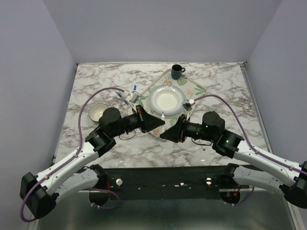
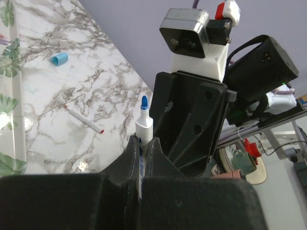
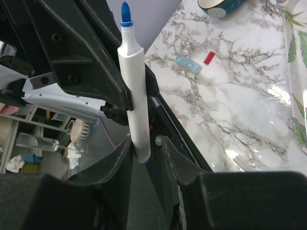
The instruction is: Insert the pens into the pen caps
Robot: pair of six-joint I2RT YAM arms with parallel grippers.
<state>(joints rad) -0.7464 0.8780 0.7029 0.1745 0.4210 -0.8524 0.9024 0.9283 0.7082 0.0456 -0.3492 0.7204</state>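
blue-tip marker (image 3: 134, 96), clamped in left gripper (image 2: 142, 147); right gripper (image 3: 145, 149) flanking

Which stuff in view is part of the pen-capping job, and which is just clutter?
Job:
- blue-tip marker, held off the table
- red-tip marker, lying on the table
- light-blue marker
- light-blue cap
- red cap

Lying about:
- tray
- plate on the tray
- mug
- bowl
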